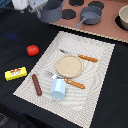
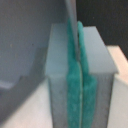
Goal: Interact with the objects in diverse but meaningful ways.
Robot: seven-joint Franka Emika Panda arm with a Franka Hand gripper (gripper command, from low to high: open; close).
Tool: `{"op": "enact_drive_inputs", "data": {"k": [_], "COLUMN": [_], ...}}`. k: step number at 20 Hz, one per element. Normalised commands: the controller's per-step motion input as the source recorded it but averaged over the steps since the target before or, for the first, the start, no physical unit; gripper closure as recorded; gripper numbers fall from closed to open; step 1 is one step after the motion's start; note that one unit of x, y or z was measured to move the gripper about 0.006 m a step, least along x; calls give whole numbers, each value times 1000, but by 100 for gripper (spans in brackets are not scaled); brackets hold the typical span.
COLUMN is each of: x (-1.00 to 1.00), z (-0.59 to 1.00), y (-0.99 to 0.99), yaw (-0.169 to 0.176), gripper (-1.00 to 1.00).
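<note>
Pot (image 1: 51,12) first: your gripper (image 1: 36,7) has the grey two-handled one by its rim, lifted at the far end of the scene; the wrist view shows the green pads (image 2: 75,75) pressed together on the thin grey wall, so read it as clamped on the pot.

Everything else but the stove and its pans lies well below and nearer the camera than the gripper. Going across the exterior view from its left: one yellow packet (image 1: 15,73) on the dark surface (image 1: 15,35), one red tomato (image 1: 32,50), one brown sausage (image 1: 37,84) at the edge of the cloth mat (image 1: 100,75), one light blue cup (image 1: 58,88), one tan plate (image 1: 68,65), and two orange-handled utensils (image 1: 87,58).

I judge you're mid-interaction: the pot is picked up but not yet set anywhere, and the other items look untouched.
</note>
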Motion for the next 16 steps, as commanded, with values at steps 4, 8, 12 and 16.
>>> {"op": "enact_drive_inputs", "data": {"k": [4,8,12,16], "x": [519,647,656,689], "z": [146,71,50,85], "y": [594,752,790,769], "yaw": [0,0,0,0], "gripper": [100,100,100,100]}}
